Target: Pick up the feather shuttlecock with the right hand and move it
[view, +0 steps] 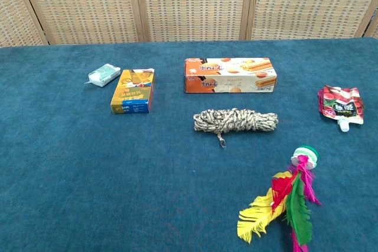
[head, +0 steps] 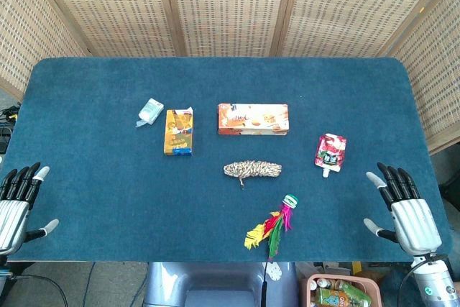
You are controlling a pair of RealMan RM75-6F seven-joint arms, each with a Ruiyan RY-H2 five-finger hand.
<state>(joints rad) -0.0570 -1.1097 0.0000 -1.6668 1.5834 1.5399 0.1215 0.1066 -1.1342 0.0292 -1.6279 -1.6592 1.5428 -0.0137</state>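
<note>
The feather shuttlecock (head: 273,226) lies on the blue table near the front edge, right of centre, its white and green base pointing away and its red, yellow, green and pink feathers fanned toward me. It fills the lower right of the chest view as the shuttlecock (view: 289,199). My right hand (head: 404,208) hovers open at the table's front right corner, well to the right of the shuttlecock, holding nothing. At the front left corner my left hand (head: 18,203) is open too. Neither hand shows in the chest view.
A coiled rope (head: 252,170) lies just behind the shuttlecock. Farther back sit an orange biscuit box (head: 253,118), a yellow and blue carton (head: 179,131) and a small pale packet (head: 150,111). A red drink pouch (head: 330,153) lies to the right. Wicker screens back the table.
</note>
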